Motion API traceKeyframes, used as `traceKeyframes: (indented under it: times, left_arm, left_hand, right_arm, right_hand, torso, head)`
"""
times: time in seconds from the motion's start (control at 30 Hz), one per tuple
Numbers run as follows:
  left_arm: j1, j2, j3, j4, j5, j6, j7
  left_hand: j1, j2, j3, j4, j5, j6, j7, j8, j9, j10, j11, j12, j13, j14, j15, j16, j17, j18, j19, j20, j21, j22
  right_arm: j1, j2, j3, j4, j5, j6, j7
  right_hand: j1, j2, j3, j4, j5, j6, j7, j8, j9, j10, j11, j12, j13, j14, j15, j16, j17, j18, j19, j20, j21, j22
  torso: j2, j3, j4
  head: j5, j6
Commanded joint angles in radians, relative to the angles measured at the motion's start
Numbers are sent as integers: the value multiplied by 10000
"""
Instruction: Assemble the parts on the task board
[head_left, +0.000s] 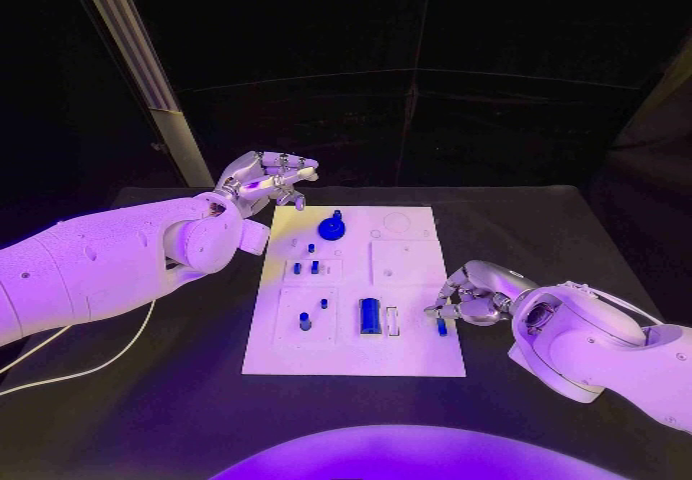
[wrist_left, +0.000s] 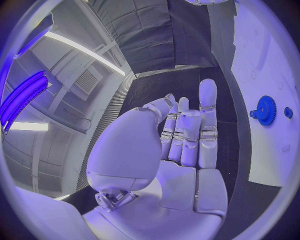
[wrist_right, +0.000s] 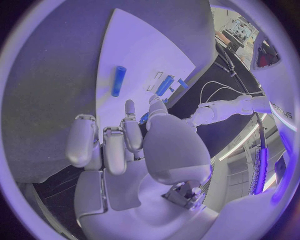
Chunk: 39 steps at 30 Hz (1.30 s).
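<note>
Silver fingers (head_left: 450, 300) of the right hand (head_left: 469, 296) hover above a small blue peg (head_left: 441, 326) at the white task board's (head_left: 418, 358) right edge. The left hand (head_left: 264, 178), fingers loosely curled around nothing, hovers beyond the board's far-left corner, near the blue gear (head_left: 332, 227).

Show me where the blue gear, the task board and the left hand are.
blue gear (wrist_left: 266, 110): left wrist view, on its toothed disc.
task board (head_left: 411, 345): head view, on a bare part near its front edge.
left hand (head_left: 264, 178): head view, on its palm.

Matt white task board (head_left: 411, 345), glossy hands
</note>
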Motion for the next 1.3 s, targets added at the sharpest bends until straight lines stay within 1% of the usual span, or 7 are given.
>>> traceKeyframes:
  times: [0.03, 0.17, 0.4, 0.53, 0.77, 1.03, 1.3]
  left_arm:
    - [14, 0, 2, -17, -14, 104, 23]
    - [14, 10, -4, -36, -24, 106, 13]
    - [13, 19, -12, -41, -29, 117, 7]
    - [13, 13, -15, -38, -30, 120, 8]
    - [13, 7, -19, -37, -30, 124, 8]
    - [12, 3, -21, -36, -30, 131, 9]
    - [11, 11, -23, -42, -31, 148, 7]
  left_hand:
    - [-83, 0, 78, -5, 19, -99, -3, 69, 0, -89, -12, 34, 16, -77, 21, 18, -10, 179, -48, -6, -38, 16]
    - [-81, 1, 90, -15, 19, -107, -2, 78, 0, -99, -10, 44, 17, -83, 21, 17, -15, 179, -51, -5, -40, 18]
    - [-81, 1, 90, -15, 19, -107, -2, 78, 0, -99, -10, 44, 17, -83, 21, 17, -15, 179, -51, -5, -40, 18]
    - [-81, 1, 90, -15, 19, -107, -2, 78, 0, -99, -10, 44, 17, -83, 21, 17, -15, 179, -51, -5, -40, 18]
    - [-81, 1, 90, -15, 19, -107, -2, 78, 0, -99, -10, 44, 17, -83, 21, 17, -15, 179, -51, -5, -40, 18]
    - [-81, 1, 90, -15, 19, -107, -2, 78, 0, -99, -10, 44, 17, -83, 21, 17, -15, 179, -51, -5, -40, 18]
    - [-81, 1, 90, -15, 19, -107, -2, 78, 0, -99, -10, 44, 17, -83, 21, 17, -15, 179, -51, -5, -40, 18]
  right_arm:
    - [14, -125, 2, 3, -263, 257, 315]
    - [12, -147, 2, -97, -397, 694, 113]
    - [9, 5, 0, -318, -843, 1216, -257]
    - [6, 163, -1, -470, -1067, 1569, -461]
    - [1, 448, -3, -691, -1305, 1816, -631]
    - [-3, 655, -3, -846, -1681, 2108, -817]
    - [-11, 1061, -6, -994, -2319, 2413, -982]
  right_hand:
    - [-102, -2, -84, 19, -77, 66, -6, -42, -1, 51, 16, 18, 57, 711, 49, -14, 801, -60, 16, 64, 28, 3]
    - [-131, 58, -148, 92, -177, 84, -11, -70, 6, 33, 12, -28, 33, 700, 46, -40, 755, -52, -3, 61, 7, -33]
    - [-85, 95, -167, 100, -57, 87, -12, -90, 11, 22, 10, -50, 25, 697, 44, -49, 742, -49, -11, 58, -1, -45]
    - [-105, 79, -206, 123, -75, 87, -9, -100, 13, 9, 14, -76, 9, 691, 45, -62, 717, -45, -24, 60, -18, -73]
    - [80, 57, -265, 61, 50, 15, 20, -173, 15, -82, 38, -223, -77, 676, 64, -99, 662, -33, -70, 68, -67, -139]
    - [340, 76, -263, -74, 77, 57, 19, -179, 41, -99, 37, -239, -74, 673, 67, -113, 651, -30, -82, 75, -81, -150]
    - [910, 220, -160, -416, -242, 121, 5, -210, 76, -132, 18, -298, -92, 667, 50, -144, 616, -24, -95, 70, -104, -172]
  torso:
    - [-14, 16, -33]
    - [32, 36, -41]
    - [0, 3, 4]
    - [7, 6, 0]
    - [2, 17, -25]
    - [-3, 7, -4]
    - [-8, 8, -7]
  head:
    - [15, 27]
    - [92, 15]
    - [56, -52]
    - [63, -54]
    - [75, -75]
    - [63, -101]
    - [53, -90]
